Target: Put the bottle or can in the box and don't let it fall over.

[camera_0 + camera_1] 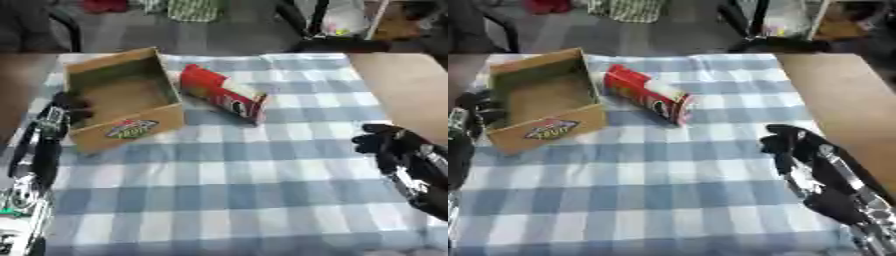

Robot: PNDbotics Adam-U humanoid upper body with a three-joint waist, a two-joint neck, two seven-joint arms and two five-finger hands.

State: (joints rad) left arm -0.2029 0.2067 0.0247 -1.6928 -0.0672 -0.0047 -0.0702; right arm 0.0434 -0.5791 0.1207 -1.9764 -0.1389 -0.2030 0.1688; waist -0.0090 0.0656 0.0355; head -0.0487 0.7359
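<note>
right hand (pixel 794 145): over the right part of the checked cloth (pixel 236 175), fingers curled inward, holding nothing, well apart from the can; forearm runs in from the lower right corner, hand pointing up and left.

left hand (pixel 68 107): at the left outer wall of the box, dark fingers against or just beside the cardboard; whether they grip it cannot be told; arm rises from the lower left edge.

red can (pixel 223 94): a tall tube, lying on its side on the cloth, just right of the box, outside it, slanting from upper left to lower right.

cardboard box (pixel 131 127): open-topped, on the cloth's left part, a coloured label on its front wall.
</note>
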